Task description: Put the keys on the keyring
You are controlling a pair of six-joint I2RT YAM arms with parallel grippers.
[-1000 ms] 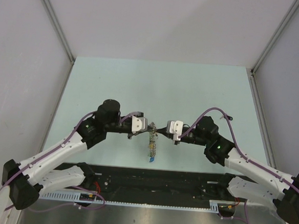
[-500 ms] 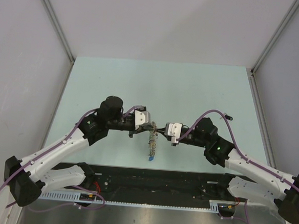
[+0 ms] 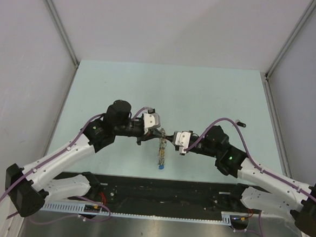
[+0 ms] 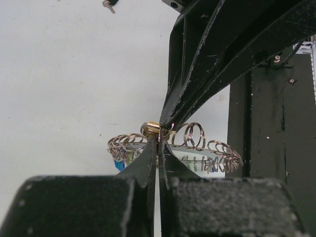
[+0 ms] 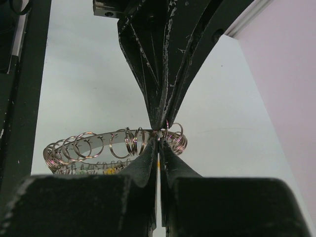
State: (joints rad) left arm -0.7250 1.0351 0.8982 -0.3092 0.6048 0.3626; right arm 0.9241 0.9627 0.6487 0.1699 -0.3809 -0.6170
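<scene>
left gripper (image 3: 158, 133): closed, its tips pinched on the top edge of the keyring. i judge this to be the working hold, while the right gripper anchors the ring.
keyring (image 3: 161, 147): held over the middle of the table (image 3: 122, 83), between the two sets of tips. from above it hangs edge-on below them. from the wrists it shows as a grey band strung with many small wire loops (image 4: 217, 149).
brass bead (image 4: 150, 129): sits on the ring just beside the pinch. i cannot tell whether it is a clasp.
keys (image 3: 159, 165): a blue head dangles at the ring's lowest point. greenish heads blur under the band in the wrist views. i see one black-headed key lying apart from the ring, and i cannot tell whether the lowest one touches the table.
right gripper (image 3: 168, 136): closed as well, meeting the left tip to tip on the same short stretch of ring. i judge that two grips this close let me work the coil at that one spot.
</scene>
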